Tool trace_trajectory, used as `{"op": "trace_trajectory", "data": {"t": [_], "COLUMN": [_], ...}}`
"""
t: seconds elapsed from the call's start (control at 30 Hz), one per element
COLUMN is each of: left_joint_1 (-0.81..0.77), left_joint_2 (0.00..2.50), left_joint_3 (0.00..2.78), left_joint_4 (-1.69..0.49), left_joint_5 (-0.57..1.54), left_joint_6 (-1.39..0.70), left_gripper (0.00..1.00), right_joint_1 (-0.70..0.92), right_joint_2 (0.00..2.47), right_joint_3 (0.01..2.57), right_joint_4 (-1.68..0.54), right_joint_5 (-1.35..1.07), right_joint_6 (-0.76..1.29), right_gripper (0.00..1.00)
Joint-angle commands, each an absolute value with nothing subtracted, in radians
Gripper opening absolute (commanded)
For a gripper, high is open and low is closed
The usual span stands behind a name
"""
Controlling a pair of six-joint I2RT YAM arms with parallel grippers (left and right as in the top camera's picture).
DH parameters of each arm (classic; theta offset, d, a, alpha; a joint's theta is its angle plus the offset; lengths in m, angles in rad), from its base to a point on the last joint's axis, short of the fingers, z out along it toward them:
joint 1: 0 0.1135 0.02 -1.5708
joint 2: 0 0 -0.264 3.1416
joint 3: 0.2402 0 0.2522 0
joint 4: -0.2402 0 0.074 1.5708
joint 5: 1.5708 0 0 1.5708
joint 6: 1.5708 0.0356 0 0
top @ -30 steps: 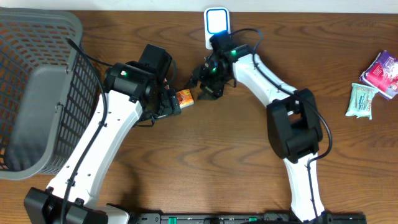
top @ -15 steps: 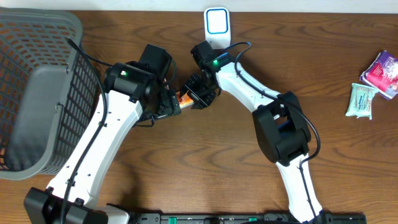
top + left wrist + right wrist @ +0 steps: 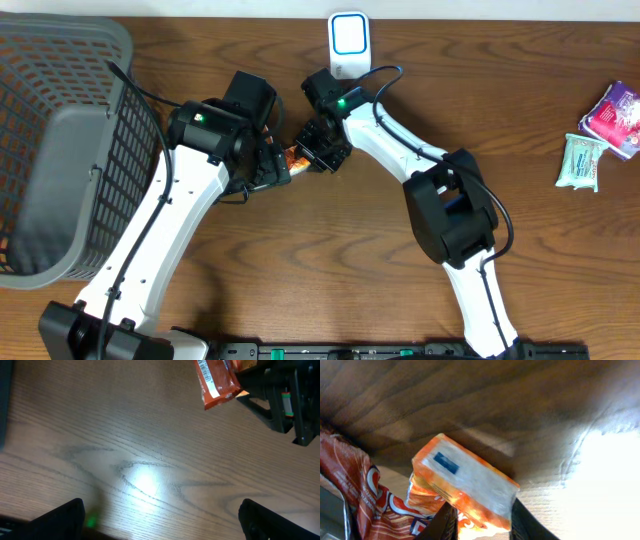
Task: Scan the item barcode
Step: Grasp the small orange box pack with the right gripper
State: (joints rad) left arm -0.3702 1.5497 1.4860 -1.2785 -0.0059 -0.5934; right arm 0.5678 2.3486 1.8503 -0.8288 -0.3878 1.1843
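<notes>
The right gripper [image 3: 482, 524] appears to pinch the near end of the orange packet [image 3: 465, 477], one finger at each side, so the pick-up step is in hand. Just beyond the packet the left gripper [image 3: 165, 527] stands spread wide and empty. The scanner [image 3: 348, 38] lies near, behind the right gripper. Next, I judge, the packet must be lifted and its barcode turned toward the scanner.

table [image 3: 125, 450]: varnished wood grain was noted, smooth, with glossy glare. wrapper [image 3: 215, 385] was read as crinkled shiny plastic film. orange pack [image 3: 465, 480] was seen smooth, semi-glossy. basket [image 3: 60, 60]: grey matt plastic mesh.
</notes>
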Motion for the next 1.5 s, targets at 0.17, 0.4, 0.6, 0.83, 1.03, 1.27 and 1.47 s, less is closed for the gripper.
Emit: {"op": "trace_trajectory", "data": {"t": [0.17,0.4,0.6,0.83,1.03,1.27,1.47], "left_joint_1": [-0.369,-0.369,-0.369,-0.369,-0.369,-0.369,-0.369], "left_joint_2": [1.555,1.555,1.555,1.555,1.555,1.555,1.555], "left_joint_3": [1.486,1.486,1.486,1.486,1.486,1.486,1.486], "left_joint_4": [-1.283,-1.283,-1.283,-1.283,-1.283,-1.283,-1.283], "left_joint_5": [-0.012,-0.012,-0.012,-0.012,-0.012,-0.012,-0.012], "left_joint_6": [-0.577,-0.577,-0.577,-0.577,-0.577,-0.577,-0.577], "left_gripper": [0.98,0.98,0.98,0.98,0.98,0.98,0.98], "right_joint_1": [0.448,0.326,0.226,0.221,0.253,0.311,0.319], "right_joint_2": [2.356,2.356,2.356,2.356,2.357,2.357,2.354], "right_joint_3": [1.837,1.889,1.943,1.937,1.912,1.806,1.787], "right_joint_4": [-0.878,-1.026,-1.194,-1.248,-1.233,-1.070,-1.013], "right_joint_5": [-0.334,-0.395,-0.546,-0.564,-0.547,-0.378,-0.374], "right_joint_6": [0.728,0.227,0.201,0.201,0.286,0.482,0.470], "right_gripper": [0.01,0.01,0.13,0.59,0.58,0.54,0.02]}}
